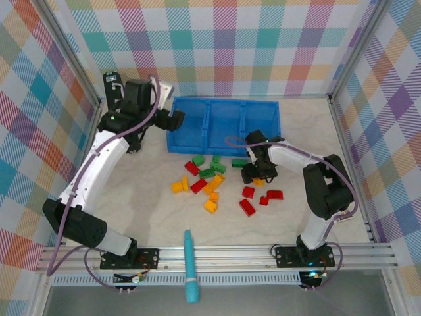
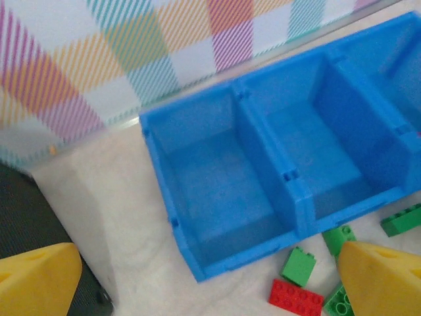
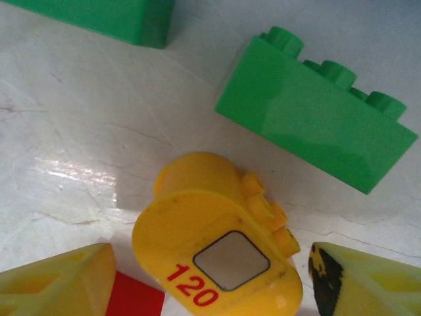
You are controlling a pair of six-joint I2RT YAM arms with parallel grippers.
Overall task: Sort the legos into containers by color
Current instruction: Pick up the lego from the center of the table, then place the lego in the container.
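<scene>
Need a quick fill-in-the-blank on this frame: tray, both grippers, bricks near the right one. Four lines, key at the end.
1. The blue tray has ___ compartments.
2. Between the jaws of the right gripper sits a yellow piece printed with the red number ___.
3. The studded brick lying beyond that piece is coloured ___.
4. The left gripper, jaws open, hangs at the tray's ___ end.

Missing words: three; 120; green; left.
</scene>
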